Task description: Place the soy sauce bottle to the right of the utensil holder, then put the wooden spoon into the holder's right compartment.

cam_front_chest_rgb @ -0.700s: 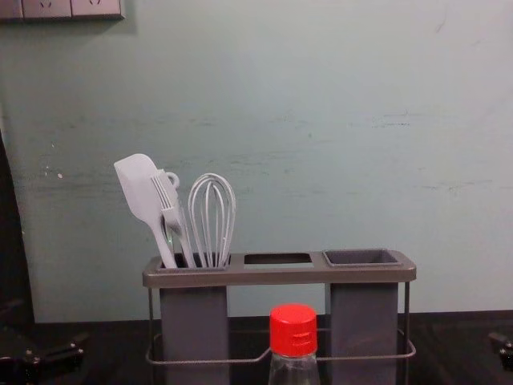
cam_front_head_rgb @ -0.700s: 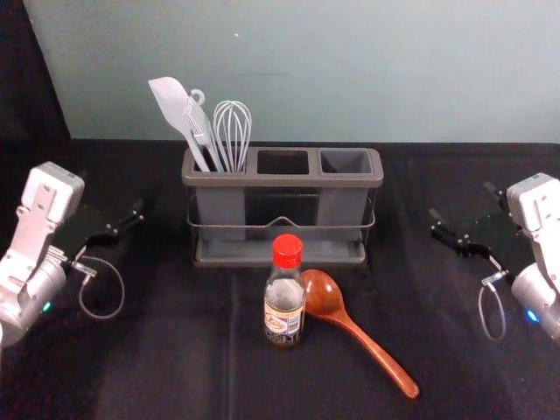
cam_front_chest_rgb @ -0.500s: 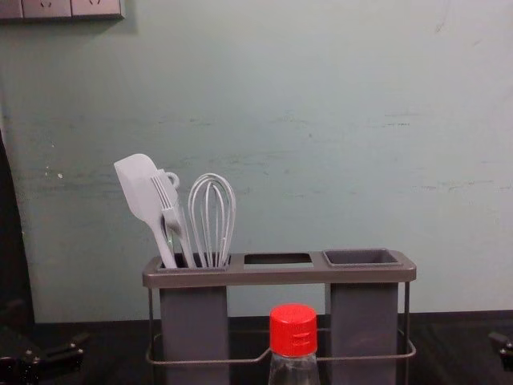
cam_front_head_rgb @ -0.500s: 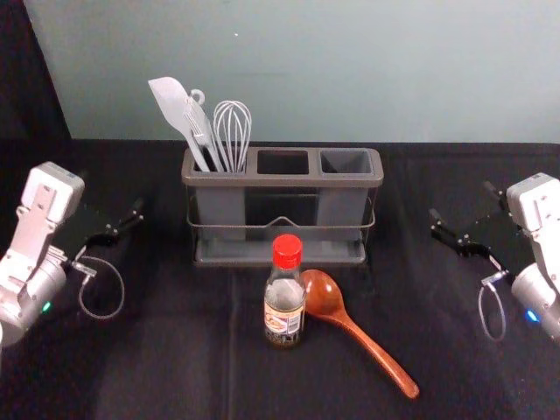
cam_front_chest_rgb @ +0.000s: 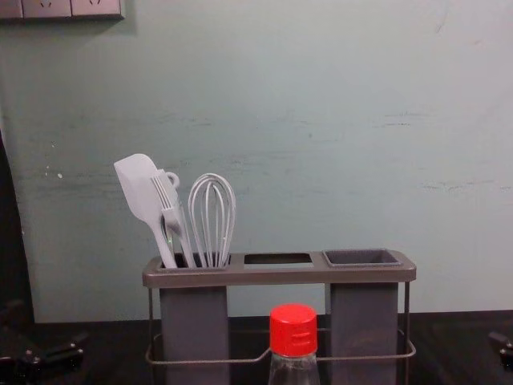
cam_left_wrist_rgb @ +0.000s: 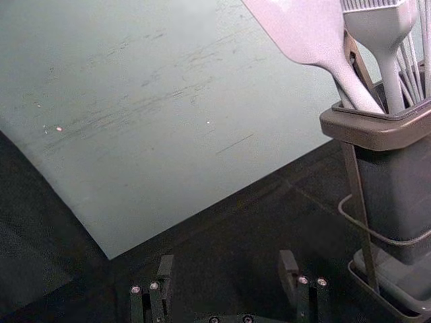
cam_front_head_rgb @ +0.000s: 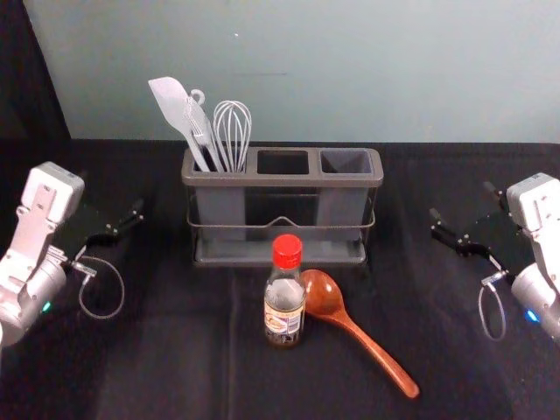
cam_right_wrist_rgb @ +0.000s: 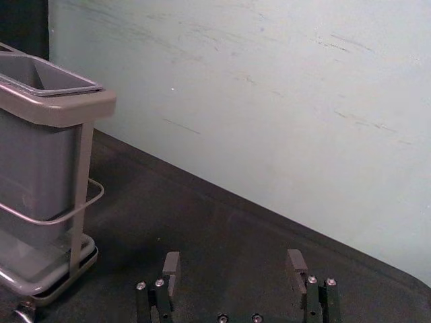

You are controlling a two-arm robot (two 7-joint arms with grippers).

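Observation:
In the head view the soy sauce bottle (cam_front_head_rgb: 284, 302) stands upright in front of the utensil holder (cam_front_head_rgb: 282, 180), its red cap (cam_front_chest_rgb: 293, 330) low in the chest view. Just right of the bottle lies the wooden spoon (cam_front_head_rgb: 357, 329), bowl toward the holder, handle toward the front right. The holder's right compartment (cam_front_head_rgb: 346, 162) is empty. My left gripper (cam_front_head_rgb: 114, 222) is over the table left of the holder; its fingers are apart in the left wrist view (cam_left_wrist_rgb: 227, 272). My right gripper (cam_front_head_rgb: 464, 219) is right of the holder, also open with nothing between its fingers in the right wrist view (cam_right_wrist_rgb: 234, 272).
A spatula (cam_front_head_rgb: 179, 114), a brush and a whisk (cam_front_head_rgb: 232, 133) stand in the holder's left compartment. Behind the table rises a pale wall, with a socket panel (cam_front_chest_rgb: 60, 9) at its upper left in the chest view. Black cloth covers the table (cam_front_head_rgb: 166, 350).

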